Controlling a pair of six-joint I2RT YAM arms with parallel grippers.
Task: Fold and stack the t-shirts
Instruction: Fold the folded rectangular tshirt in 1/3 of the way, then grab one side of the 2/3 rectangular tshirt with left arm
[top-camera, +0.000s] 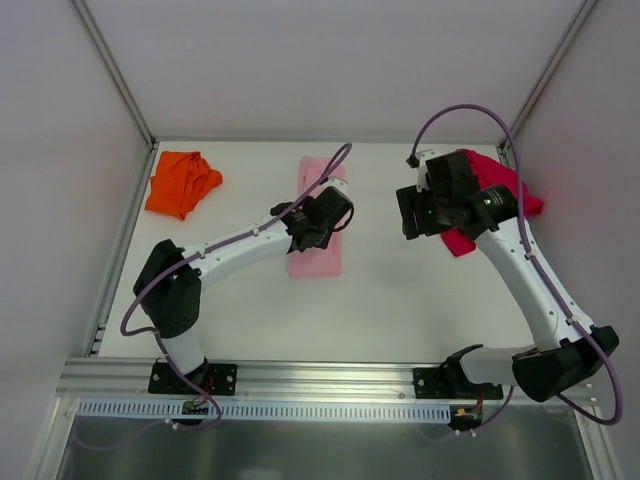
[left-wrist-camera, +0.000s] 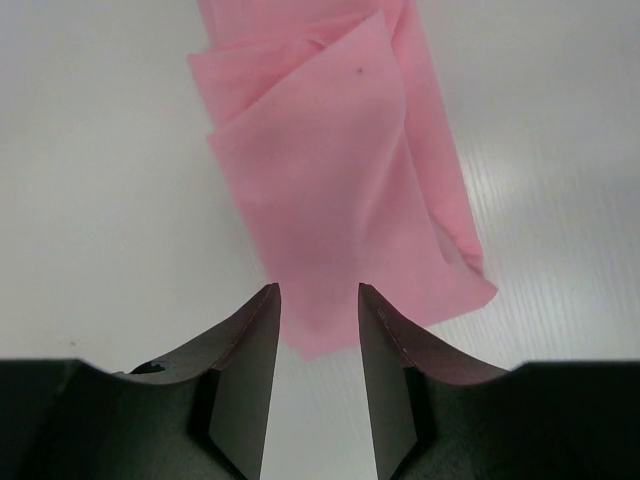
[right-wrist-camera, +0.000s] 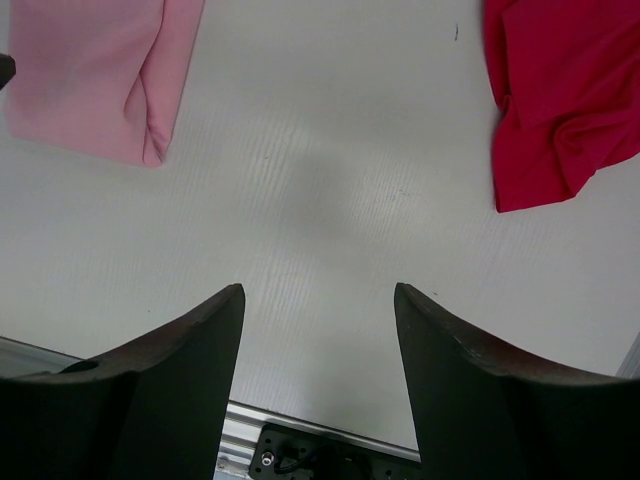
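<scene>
Pink thin cloth, a t-shirt folded into a long narrow strip (top-camera: 312, 262), lies mid-way across the white surface (top-camera: 400, 300) in the overhead view, the left jaws hanging over it. A bright orange t-shirt (top-camera: 182, 182) sits crumpled at the far left corner and a crimson red t-shirt (top-camera: 500, 178) at the far right, partly under the right arm. All 3 are well apart, so no stack exists yet. No bin or basket shows; the shirts lie straight on the surface. In the left wrist view the jaws stand partly apart, gripping nothing, just over the strip's end, likely lined up to pinch it for another fold. In the right wrist view the jaws gape wide over bare surface between pink and red, holding nothing, probably waiting.
</scene>
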